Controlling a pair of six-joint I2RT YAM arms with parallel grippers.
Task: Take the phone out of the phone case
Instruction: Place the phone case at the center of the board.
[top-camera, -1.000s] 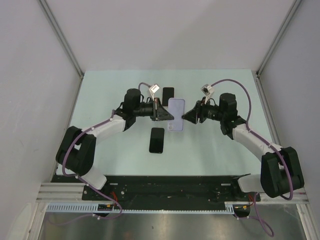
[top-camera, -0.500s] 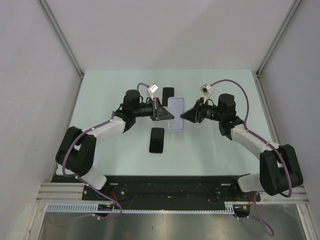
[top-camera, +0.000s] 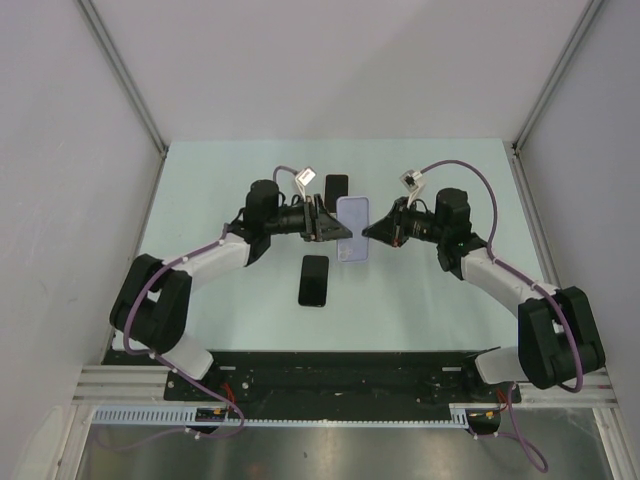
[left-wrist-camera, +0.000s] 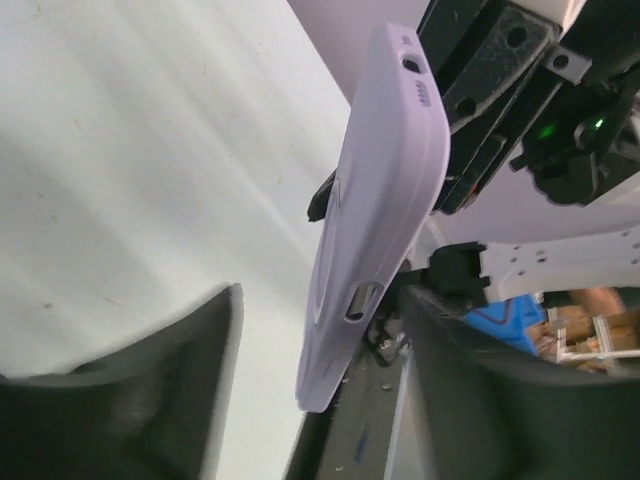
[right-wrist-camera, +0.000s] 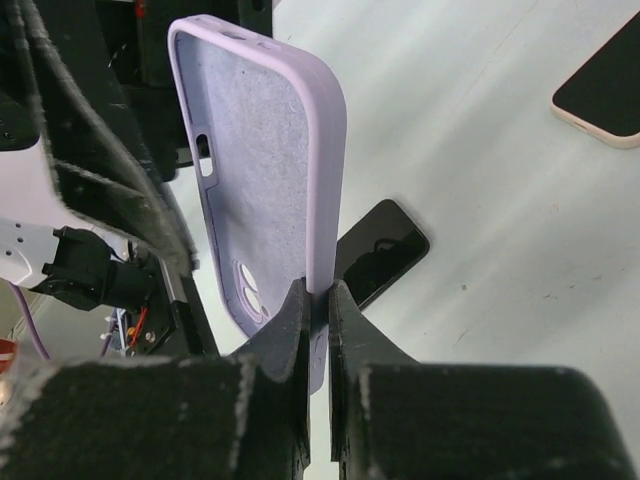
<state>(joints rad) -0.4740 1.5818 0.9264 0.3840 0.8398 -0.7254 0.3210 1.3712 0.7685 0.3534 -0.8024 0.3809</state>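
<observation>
The lilac phone case hangs above the table between the two arms, and its hollow inside shows no phone in it. My right gripper is shut on the case's long edge and carries it. My left gripper stands open around the case's other side, its fingers apart from it. In the top view the left gripper and the right gripper face each other across the case. A black phone lies flat on the table in front of the case, and it shows under the case as the black phone in the right wrist view.
A second dark phone lies behind the case, and a pale-edged phone shows at the right wrist view's upper right. The pale green table is fenced by grey walls on three sides. Both arm bases stand at the near edge.
The left gripper has opened and let go of the case. The right gripper has closed onto the case's edge and now holds it alone.
</observation>
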